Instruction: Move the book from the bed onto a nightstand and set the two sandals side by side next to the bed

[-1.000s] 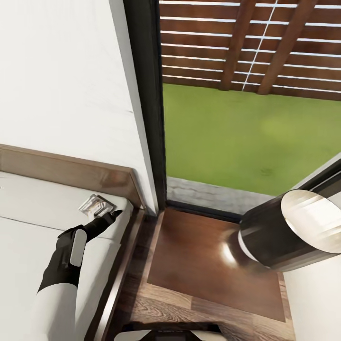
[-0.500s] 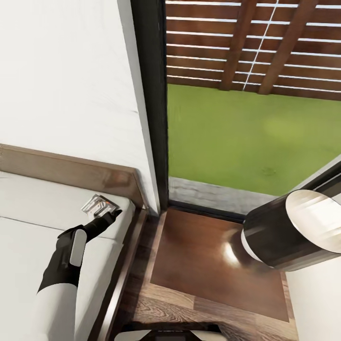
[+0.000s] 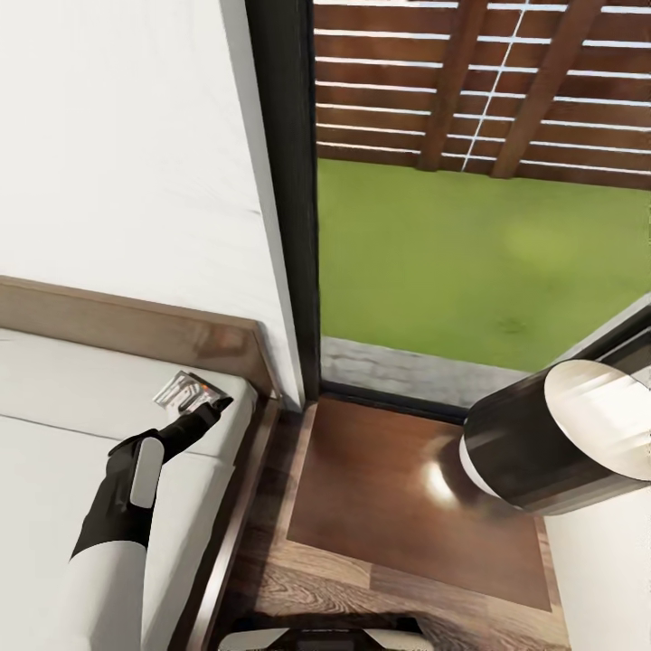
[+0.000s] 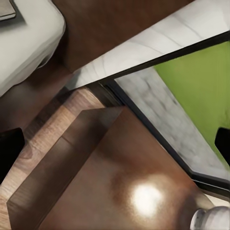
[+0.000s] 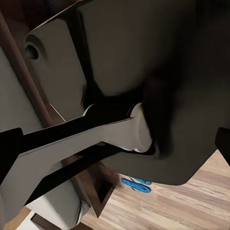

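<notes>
The book (image 3: 183, 389) lies flat on the bed's off-white mattress (image 3: 54, 434), in the corner by the dark wooden headboard (image 3: 136, 330). My left gripper (image 3: 215, 409) hovers at the book's near edge. In the left wrist view its fingers stand wide apart, open and empty (image 4: 115, 148), with a corner of the book (image 4: 6, 8) off to one side. The glossy brown nightstand (image 3: 398, 488) stands right of the bed, below the window. In the right wrist view the blue sandals (image 5: 136, 184) lie on the wood floor behind my trunk, and the right gripper (image 5: 115, 143) is open.
A lamp with a dark shade stands on the nightstand's right side. A dark window frame (image 3: 285, 199) rises behind the bed corner, with grass and a slatted fence outside. A narrow strip of wood floor (image 3: 362, 597) lies in front of the nightstand.
The head view has shifted slightly. My left gripper has edged a little closer to the book; the book has not moved.
</notes>
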